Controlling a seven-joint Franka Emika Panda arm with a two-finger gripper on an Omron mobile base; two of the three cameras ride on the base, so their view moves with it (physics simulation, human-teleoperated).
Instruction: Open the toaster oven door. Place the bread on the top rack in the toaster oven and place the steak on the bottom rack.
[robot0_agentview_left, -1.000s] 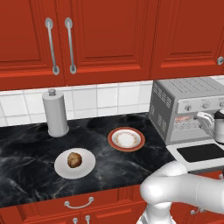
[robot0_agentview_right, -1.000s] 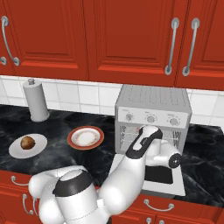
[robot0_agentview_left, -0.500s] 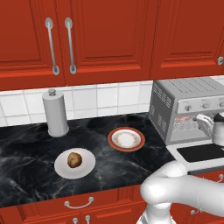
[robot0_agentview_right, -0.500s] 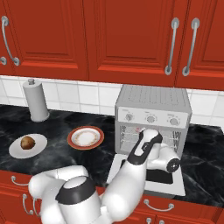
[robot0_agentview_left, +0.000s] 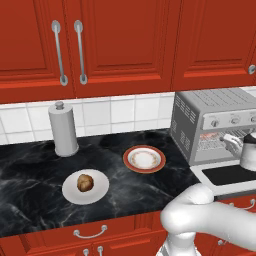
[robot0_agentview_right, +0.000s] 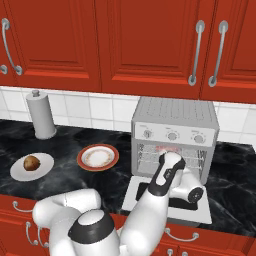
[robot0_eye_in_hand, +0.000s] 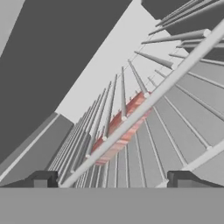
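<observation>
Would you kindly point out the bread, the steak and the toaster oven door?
bread (robot0_agentview_left: 85, 182), left base view, its top.
steak (robot0_eye_in_hand: 119, 133), hand view, strip between bars.
toaster oven door (robot0_agentview_right: 200, 210), right base view, front frame corner.

Black marble tabletop (robot0_agentview_left: 30, 175) w/ red cabinets (robot0_agentview_left: 120, 40) above. Paper towel roll (robot0_agentview_left: 63, 128) upright near back edge, left. Bread (robot0_agentview_left: 85, 182) on white plate (robot0_agentview_left: 70, 192) toward front edge. Red-rimmed plate (robot0_agentview_left: 131, 165), pale patch in its middle, sits right of it, nearer the back. Oven (robot0_agentview_left: 192, 120) at right edge, door (robot0_agentview_left: 225, 176) dropped flat, racks (robot0_agentview_left: 212, 142) showing. White arm (robot0_agentview_left: 205, 220) at bottom right, wrist (robot0_agentview_left: 247, 152) at oven mouth.
</observation>
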